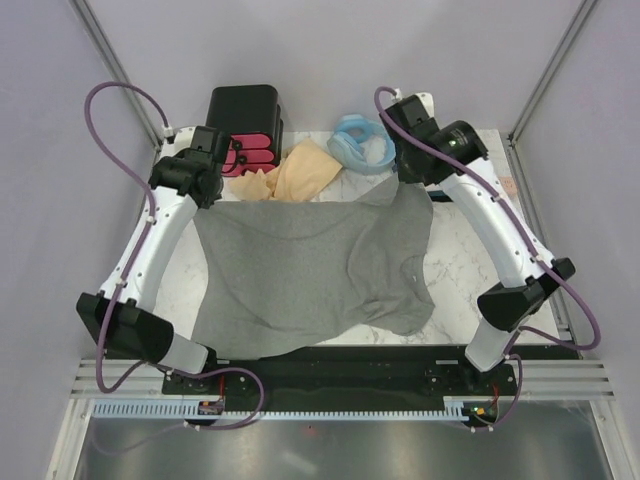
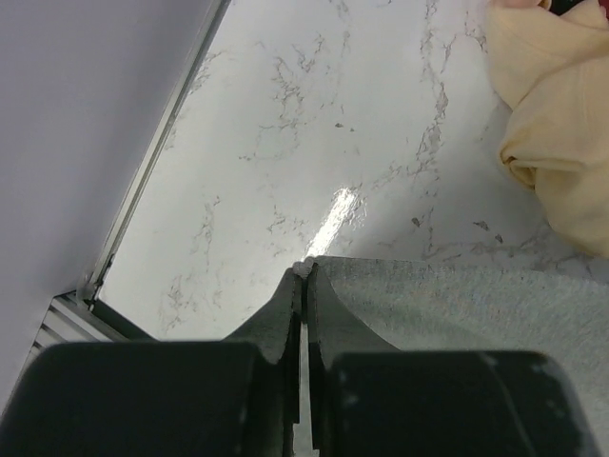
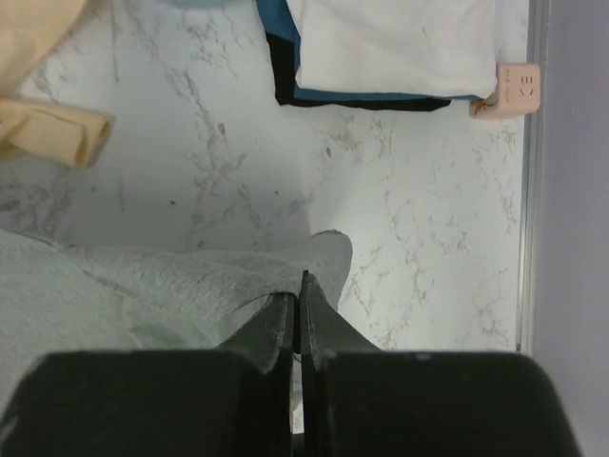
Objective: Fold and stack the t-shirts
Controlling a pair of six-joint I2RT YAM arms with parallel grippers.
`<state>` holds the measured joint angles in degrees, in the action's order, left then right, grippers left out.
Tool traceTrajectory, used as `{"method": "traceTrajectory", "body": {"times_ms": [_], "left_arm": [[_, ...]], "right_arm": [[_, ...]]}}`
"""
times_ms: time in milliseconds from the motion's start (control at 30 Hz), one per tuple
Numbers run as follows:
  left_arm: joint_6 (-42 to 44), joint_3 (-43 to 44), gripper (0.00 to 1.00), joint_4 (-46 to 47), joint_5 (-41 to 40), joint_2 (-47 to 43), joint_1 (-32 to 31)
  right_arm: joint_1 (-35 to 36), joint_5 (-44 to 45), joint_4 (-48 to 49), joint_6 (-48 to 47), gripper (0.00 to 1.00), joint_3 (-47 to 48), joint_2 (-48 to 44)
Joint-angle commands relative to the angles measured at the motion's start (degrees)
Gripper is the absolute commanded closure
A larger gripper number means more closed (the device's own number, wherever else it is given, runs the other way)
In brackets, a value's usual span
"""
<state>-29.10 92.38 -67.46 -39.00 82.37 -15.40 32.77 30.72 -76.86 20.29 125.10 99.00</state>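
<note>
A large heather-grey t-shirt [image 1: 300, 270] hangs from both my grippers over the middle of the table, rumpled on its right side. My left gripper [image 1: 208, 195] is shut on its far left corner; in the left wrist view the fingertips [image 2: 304, 271] pinch the grey hem [image 2: 457, 305]. My right gripper [image 1: 415, 182] is shut on the far right corner, where the cloth [image 3: 143, 286] bunches at the fingertips [image 3: 304, 281]. A crumpled tan-yellow t-shirt [image 1: 305, 170] lies just behind the grey one. A folded whitish shirt [image 3: 390, 38] rests on dark and blue folded ones at the far right.
A black box with pink drawers [image 1: 245, 125] stands at the back left. A light-blue crumpled t-shirt lies at the back centre. A small pink block [image 3: 514, 90] sits by the right rail. Bare marble [image 1: 470, 265] shows right of the shirt.
</note>
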Motion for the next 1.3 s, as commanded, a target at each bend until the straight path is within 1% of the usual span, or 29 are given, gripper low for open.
{"method": "traceTrajectory", "body": {"times_ms": [0,33,200,367,567,700,933,1133,1267], "left_arm": [[0.5,0.9,0.98,7.0,-3.9,5.9,0.6],[0.7,1.1,0.98,7.9,-4.1,6.9,0.7],[1.9,3.9,0.98,10.1,-4.5,14.6,1.1],[3.9,7.4,0.98,12.3,-5.0,19.8,1.6],[6.1,13.8,0.98,14.2,-5.1,25.2,2.8],[7.4,15.6,0.98,14.9,-5.2,27.8,3.7],[9.4,17.8,0.98,16.2,-5.1,32.1,4.5],[10.9,21.2,0.98,16.8,-4.8,36.5,5.1],[11.1,23.8,0.98,17.1,-4.3,38.8,5.6]], "right_arm": [[-0.3,4.1,4.3,-1.0,1.0,-4.9,0.8],[-0.3,4.0,4.9,-1.0,1.0,-7.0,1.4],[-0.8,5.0,6.9,-1.3,1.0,-10.7,5.2],[-1.7,6.9,7.5,-1.8,1.0,-8.7,10.3],[-3.7,8.6,8.2,-1.2,1.0,-4.9,16.5],[-4.0,10.5,9.4,-0.7,1.0,-2.7,19.6],[-4.0,10.0,16.9,-2.0,1.0,-4.2,22.8],[-4.0,10.7,26.7,-3.9,1.0,-7.6,22.3],[-4.0,11.0,31.4,-7.3,1.0,-6.5,24.2]]}}
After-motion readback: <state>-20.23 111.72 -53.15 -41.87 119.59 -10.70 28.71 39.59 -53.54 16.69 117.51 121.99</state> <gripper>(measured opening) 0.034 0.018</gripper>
